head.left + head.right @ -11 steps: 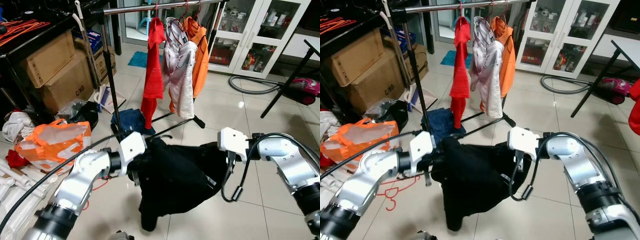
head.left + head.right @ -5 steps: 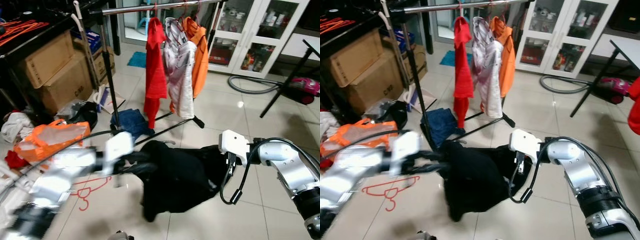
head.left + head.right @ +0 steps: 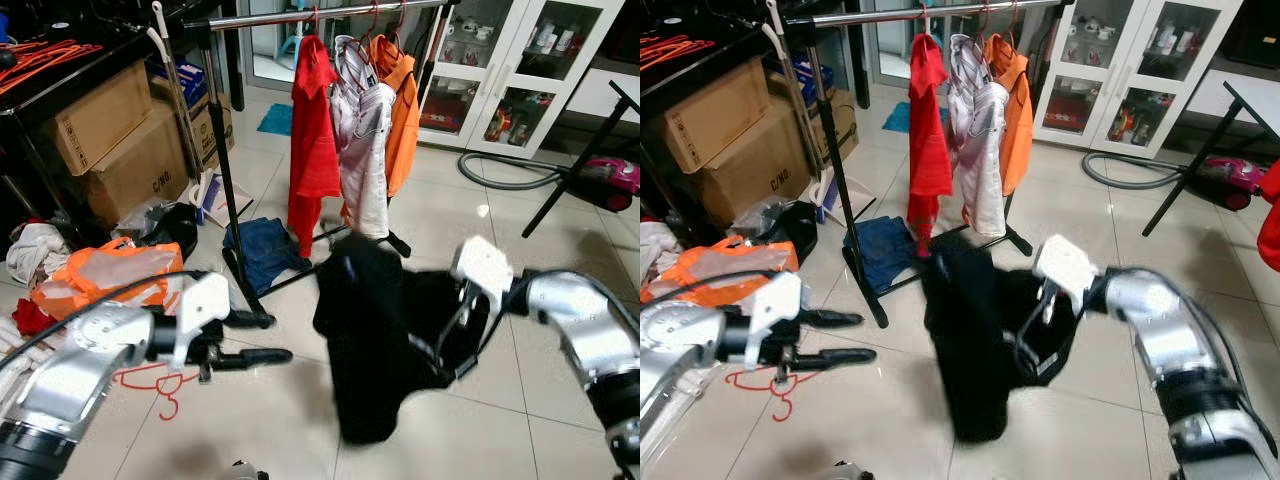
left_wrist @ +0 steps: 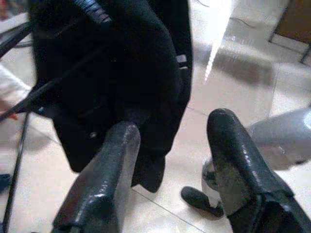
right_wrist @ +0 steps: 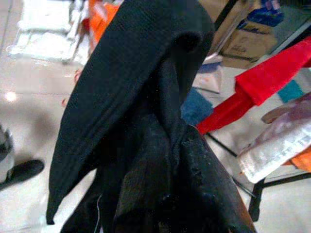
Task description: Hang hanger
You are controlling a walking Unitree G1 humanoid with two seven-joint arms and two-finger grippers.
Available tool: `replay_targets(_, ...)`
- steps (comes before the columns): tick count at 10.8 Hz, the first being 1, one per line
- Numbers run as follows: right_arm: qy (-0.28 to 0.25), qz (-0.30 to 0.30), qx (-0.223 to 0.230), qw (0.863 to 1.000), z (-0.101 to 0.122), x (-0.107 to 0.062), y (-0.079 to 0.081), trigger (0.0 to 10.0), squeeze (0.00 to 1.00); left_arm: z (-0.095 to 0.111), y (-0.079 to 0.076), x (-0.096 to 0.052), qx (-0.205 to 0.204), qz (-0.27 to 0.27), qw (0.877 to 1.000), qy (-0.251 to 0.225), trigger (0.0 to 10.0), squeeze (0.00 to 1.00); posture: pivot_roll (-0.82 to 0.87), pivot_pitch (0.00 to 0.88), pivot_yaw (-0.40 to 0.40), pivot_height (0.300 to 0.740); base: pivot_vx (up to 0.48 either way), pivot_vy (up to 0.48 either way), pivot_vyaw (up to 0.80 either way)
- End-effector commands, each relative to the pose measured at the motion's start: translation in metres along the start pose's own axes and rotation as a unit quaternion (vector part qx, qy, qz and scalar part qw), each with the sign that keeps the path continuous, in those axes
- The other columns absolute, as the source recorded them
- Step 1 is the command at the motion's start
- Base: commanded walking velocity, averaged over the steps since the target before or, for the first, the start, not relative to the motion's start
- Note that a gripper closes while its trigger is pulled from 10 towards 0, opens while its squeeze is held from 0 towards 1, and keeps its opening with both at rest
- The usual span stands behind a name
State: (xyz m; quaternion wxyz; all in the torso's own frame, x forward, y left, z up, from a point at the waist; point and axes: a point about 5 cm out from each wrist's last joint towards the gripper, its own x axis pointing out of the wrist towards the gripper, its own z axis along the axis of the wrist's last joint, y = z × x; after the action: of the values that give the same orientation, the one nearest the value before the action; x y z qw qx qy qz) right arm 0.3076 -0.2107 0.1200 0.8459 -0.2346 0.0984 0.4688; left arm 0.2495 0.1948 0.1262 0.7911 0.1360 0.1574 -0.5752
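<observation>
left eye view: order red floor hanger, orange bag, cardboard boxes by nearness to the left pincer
From the left pincer:
1. Red floor hanger, on the tiles just below it.
2. Orange bag, on the floor further to the robot's left.
3. Cardboard boxes, stacked beyond the bag.

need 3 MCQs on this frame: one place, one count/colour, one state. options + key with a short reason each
1. Where does the black garment hang?
A. from the right gripper
B. on the rail
C. on the boxes

2. How many garments hang on the rail?
A. one
B. three
C. five

3. How are the left gripper fingers?
A. shut on the garment
B. open, holding nothing
C. shut on a hanger

Key: 1 A, it drapes off the right gripper above the floor. 2 B, red, white and orange. 3 B, its fingers stand apart with floor between.
</observation>
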Motion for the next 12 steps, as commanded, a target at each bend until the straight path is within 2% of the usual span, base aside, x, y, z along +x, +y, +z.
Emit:
replay_targets(1, -0.025, -0.030, 0.011, 0.999, 0.007, -0.005, -0.009, 0.0, 0.00, 0.007, 0.009, -0.010, -0.014, 0.051, 0.998, -0.034, 10.0, 1.00, -0.02, 0.016, -0.047, 0.740, 0.000, 0.000, 0.00)
replay_targets(2, -0.025, -0.028, 0.016, 0.999, 0.005, -0.006, -0.008, 0.0, 0.00, 0.004, 0.017, -0.014, -0.047, 0.103, 0.991, -0.066, 10.0, 1.00, -0.02, 0.018, -0.049, 0.740, 0.000, 0.000, 0.00)
replay_targets(3, -0.030, -0.034, 0.018, 0.999, 0.007, -0.006, -0.010, 0.0, 0.00, -0.006, 0.022, -0.012, -0.065, 0.146, 0.985, -0.068, 10.0, 0.00, -0.02, 0.020, -0.048, 0.740, 0.000, 0.000, 0.00)
replay_targets(4, -0.044, -0.042, 0.026, 0.998, 0.011, -0.007, -0.013, 0.0, 0.00, -0.021, 0.029, -0.010, -0.096, 0.198, 0.973, -0.068, 10.0, 0.00, -0.03, 0.020, -0.047, 0.740, 0.000, 0.000, 0.00)
replay_targets(5, -0.050, -0.050, 0.030, 0.997, 0.014, -0.009, -0.017, 0.0, 0.00, -0.040, 0.028, -0.002, -0.136, 0.242, 0.959, -0.065, 10.0, 0.00, -0.03, 0.021, -0.046, 0.740, 0.000, 0.000, 0.00)
replay_targets(7, -0.075, -0.055, 0.036, 0.995, 0.025, -0.010, -0.020, 0.0, 0.00, -0.065, 0.021, 0.012, -0.206, 0.276, 0.936, -0.071, 10.0, 0.00, -0.03, 0.021, -0.045, 0.740, 0.000, 0.000, 0.00)
replay_targets(8, -0.090, -0.046, 0.034, 0.994, 0.034, -0.011, -0.018, 0.0, 0.00, -0.075, 0.025, 0.014, -0.233, 0.313, 0.917, -0.081, 10.0, 0.00, -0.04, 0.022, -0.045, 0.740, 0.000, 0.000, 0.00)
replay_targets(9, -0.102, -0.040, 0.032, 0.993, 0.041, -0.012, -0.017, 0.0, 0.00, -0.082, 0.034, 0.014, -0.249, 0.359, 0.896, -0.085, 10.0, 0.00, -0.04, 0.022, -0.046, 0.740, 0.000, 0.000, 0.00)
replay_targets(11, -0.098, -0.007, 0.030, 0.995, 0.044, -0.015, -0.007, 0.0, 0.00, -0.088, 0.045, 0.013, -0.267, 0.394, 0.875, -0.083, 10.0, 0.00, -0.05, 0.012, -0.043, 0.740, 0.000, 0.000, 0.00)
replay_targets(12, -0.086, 0.011, 0.034, 0.996, 0.038, -0.016, 0.002, 0.0, 0.00, -0.086, 0.050, 0.014, -0.272, 0.395, 0.873, -0.089, 10.0, 0.00, -0.05, 0.009, -0.039, 0.740, 0.000, 0.000, 0.00)
